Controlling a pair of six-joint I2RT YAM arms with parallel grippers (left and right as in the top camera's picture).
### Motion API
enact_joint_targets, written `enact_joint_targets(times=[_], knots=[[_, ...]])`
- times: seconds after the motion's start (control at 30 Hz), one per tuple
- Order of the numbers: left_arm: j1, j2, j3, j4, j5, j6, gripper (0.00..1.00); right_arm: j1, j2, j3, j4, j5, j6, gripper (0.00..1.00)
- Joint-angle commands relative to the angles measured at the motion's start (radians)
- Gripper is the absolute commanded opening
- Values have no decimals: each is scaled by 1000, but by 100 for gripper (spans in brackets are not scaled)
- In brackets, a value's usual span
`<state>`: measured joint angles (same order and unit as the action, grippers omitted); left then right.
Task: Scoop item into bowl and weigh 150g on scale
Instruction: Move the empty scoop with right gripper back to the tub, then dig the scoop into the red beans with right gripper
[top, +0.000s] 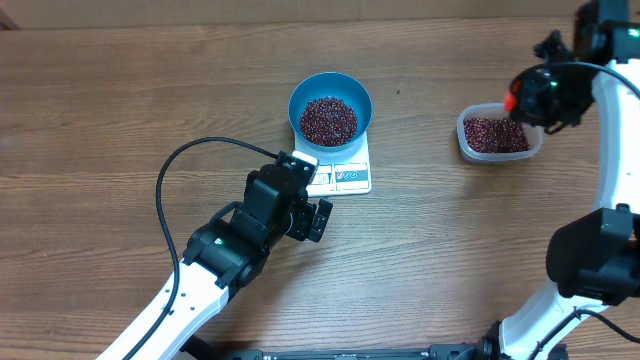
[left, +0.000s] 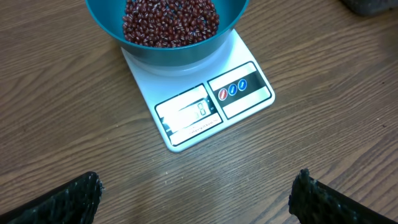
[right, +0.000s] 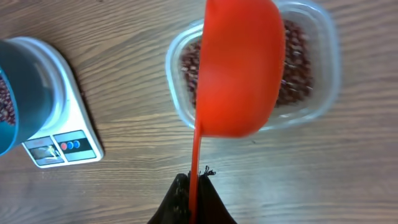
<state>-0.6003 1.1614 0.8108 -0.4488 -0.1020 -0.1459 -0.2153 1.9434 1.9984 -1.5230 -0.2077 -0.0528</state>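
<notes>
**A:** What's nearest?
**B:** The left end effector (left: 196, 202) hangs over the counter (left: 62, 124) just short of the scale (left: 245, 106). Its fingers are spread wide and hold nothing.
**A:** And on the scale?
**B:** The blue bowl (left: 180, 53) sits on it with a good heap of beans (left: 171, 22). The display (left: 189, 115) is too blurred to read.
**A:** Farther off?
**B:** The right end effector (right: 194, 193) is clamped on the red scoop (right: 239, 68) handle, above the clear container (right: 323, 68). I'd call this topping up. The next move calls for a small scoopful, carried level and tipped in slowly.
</notes>
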Motion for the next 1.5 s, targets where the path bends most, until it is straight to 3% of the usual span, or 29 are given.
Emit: enact_joint_targets(times=[0.0,0.97,1.3,1.47], knots=[[6,3,5,0,-13,11,99,-10,0,17,-6,30,-8,4],[6,23,5,0,-12,11,100,-10,249,17,15,163,-2,4],[6,23,5,0,-12,11,99,-10,315,17,28,157,-9,4],[6,23,5,0,-12,12,100,-10,316,17,23,30,-107,4]])
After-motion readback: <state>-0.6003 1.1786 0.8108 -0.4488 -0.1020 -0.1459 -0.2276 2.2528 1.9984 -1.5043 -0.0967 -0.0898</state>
